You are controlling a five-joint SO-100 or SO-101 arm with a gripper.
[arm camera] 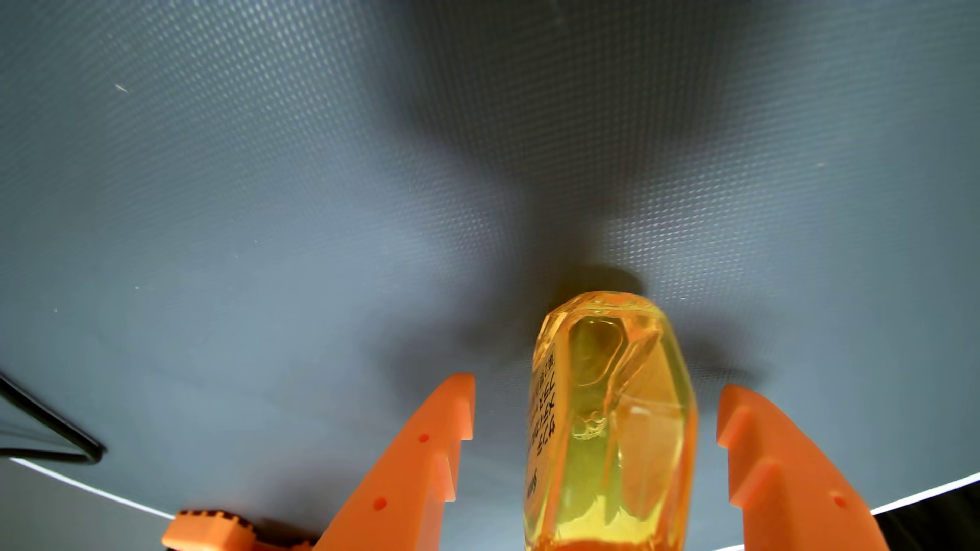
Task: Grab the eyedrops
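The eyedrops [610,424] are a small clear yellow-orange bottle with black print down its left side, seen in the wrist view at lower centre-right on a dark grey textured mat [265,212]. My gripper [596,402] is open, with one orange finger on each side of the bottle. The left finger [424,455] stands apart from the bottle by a wide gap. The right finger [769,450] is also clear of it, with a narrower gap. The bottle's lower end runs out of the frame at the bottom.
A black cable [47,424] loops at the left edge near the mat's white border. An orange toothed part [212,530] shows at the bottom left. The mat stretches open ahead and to both sides, crossed by the arm's shadow.
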